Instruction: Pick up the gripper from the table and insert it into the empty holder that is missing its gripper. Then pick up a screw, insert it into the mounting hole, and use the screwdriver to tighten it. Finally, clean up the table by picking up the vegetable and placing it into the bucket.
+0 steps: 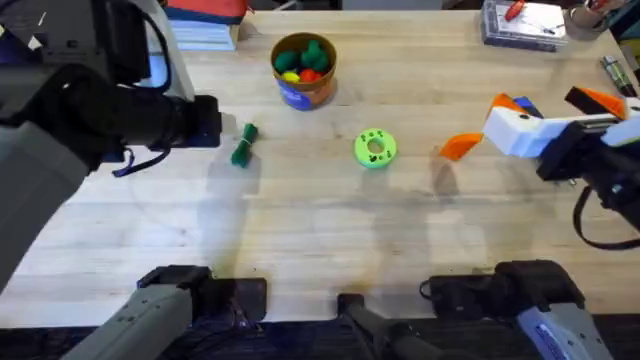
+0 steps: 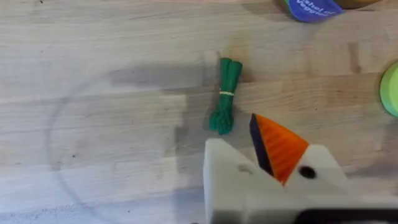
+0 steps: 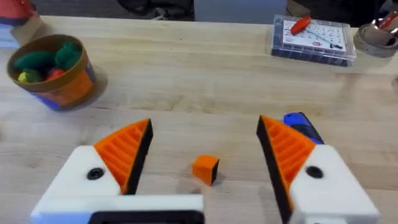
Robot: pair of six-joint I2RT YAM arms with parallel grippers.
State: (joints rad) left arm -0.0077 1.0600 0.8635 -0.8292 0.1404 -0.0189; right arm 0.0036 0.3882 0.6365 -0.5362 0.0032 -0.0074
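- Your left gripper [image 2: 273,163] hangs over the left part of the table [image 1: 300,240], with the vegetable [image 1: 244,145] just ahead of its tip; that is the relation the coming move appears to turn on.
- From the left wrist camera one white finger with an orange ribbed pad shows close behind the green piece, not touching it; whether those fingers stand wide or narrow cannot be told.
- The vegetable is a slim, dark green toy bundle, cinched by a pale band at its middle and flared at one end. From overhead its long axis runs roughly from the far side toward you, slightly slanted.
- Your left arm is clearly the nearer one; your right gripper [image 3: 202,155] sits well apart at the right side of the table.
- That right gripper stands wide, nothing between its orange pads [image 3: 127,152]; a small orange block [image 3: 205,169] lies on the wood below the gap, and the blue screwdriver [image 3: 303,124] shows just behind one finger.
- The bucket [image 1: 304,68], a round cup with orange body and blue label, already holds bright toy pieces and stands beyond the vegetable, a little to its right.
- The lime-green ring [image 1: 375,148] lies flat between the two arms.
- The tabletop is pale planked wood, grain visible.
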